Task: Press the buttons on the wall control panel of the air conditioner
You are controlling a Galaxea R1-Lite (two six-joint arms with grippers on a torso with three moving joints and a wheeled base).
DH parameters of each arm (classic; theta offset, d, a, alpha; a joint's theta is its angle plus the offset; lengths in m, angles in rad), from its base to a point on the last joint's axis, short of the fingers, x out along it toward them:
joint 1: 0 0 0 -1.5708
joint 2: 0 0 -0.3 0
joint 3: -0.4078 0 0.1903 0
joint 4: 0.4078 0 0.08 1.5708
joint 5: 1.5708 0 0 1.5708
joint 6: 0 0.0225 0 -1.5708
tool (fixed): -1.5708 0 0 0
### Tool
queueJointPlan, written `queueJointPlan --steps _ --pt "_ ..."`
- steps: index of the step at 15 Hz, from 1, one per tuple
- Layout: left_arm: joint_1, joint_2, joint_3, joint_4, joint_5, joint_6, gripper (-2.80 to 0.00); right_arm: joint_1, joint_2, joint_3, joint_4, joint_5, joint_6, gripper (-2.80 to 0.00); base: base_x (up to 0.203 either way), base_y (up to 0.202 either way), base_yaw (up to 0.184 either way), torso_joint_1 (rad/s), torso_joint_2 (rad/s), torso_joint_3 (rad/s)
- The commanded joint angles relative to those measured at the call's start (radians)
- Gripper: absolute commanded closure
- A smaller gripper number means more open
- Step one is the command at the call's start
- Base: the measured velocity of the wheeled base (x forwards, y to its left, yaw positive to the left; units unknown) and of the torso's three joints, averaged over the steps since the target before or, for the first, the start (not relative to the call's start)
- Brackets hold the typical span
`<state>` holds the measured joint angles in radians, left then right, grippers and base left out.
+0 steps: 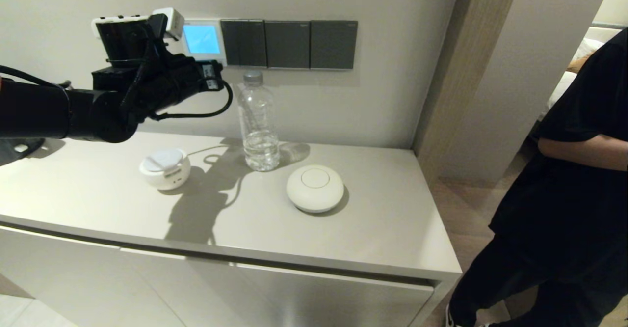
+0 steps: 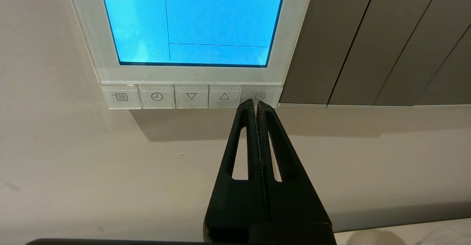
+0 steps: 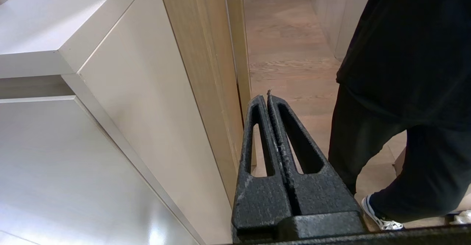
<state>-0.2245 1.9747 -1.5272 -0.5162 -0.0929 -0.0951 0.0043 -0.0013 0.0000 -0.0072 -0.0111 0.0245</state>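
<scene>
our left gripper (image 2: 256, 103), black fingers pinched closed, sits at the power key (image 2: 260, 96) of the white square wall panel (image 2: 290, 35), so we push gently, squarely.

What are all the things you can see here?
Wall control panel: one, white with lit blue screen, on the wall.
Buttons: five, white, in a row under the screen.
Switch plates: three, dark grey, right of the panel.
Bottle: one, clear, upright on the cabinet top.
Round devices: two, white, on the cabinet top.
Person: one, in black, standing at the right.
Left tool: shut, black, tips at the power button.
Right tool: shut, black, low beside the cabinet.
</scene>
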Motion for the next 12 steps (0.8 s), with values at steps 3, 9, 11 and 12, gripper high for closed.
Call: queueJointPlan --steps 3,9,11,12 --pt "-0.001 -0.067 0.035 -0.009 0.004 -0.003 0.0 0.0 0.001 0.003 0.0 -0.001 0.0 0.0 0.0 0.0 0.0 0.0 0.0 0.0" --pt "-0.019 -0.393 0.187 0.002 0.033 -0.002 0.0 0.0 0.001 0.003 0.0 0.0 0.0 0.0 0.0 0.0 0.0 0.0 0.0 0.0" --pt "-0.038 -0.517 0.285 0.012 0.036 0.002 0.0 0.0 0.001 0.003 0.0 0.0 0.0 0.0 0.0 0.0 0.0 0.0 0.0 0.0" --pt "-0.045 -0.588 0.337 0.029 0.038 0.008 0.0 0.0 0.001 0.003 0.0 0.0 0.0 0.0 0.0 0.0 0.0 0.0 0.0 0.0"
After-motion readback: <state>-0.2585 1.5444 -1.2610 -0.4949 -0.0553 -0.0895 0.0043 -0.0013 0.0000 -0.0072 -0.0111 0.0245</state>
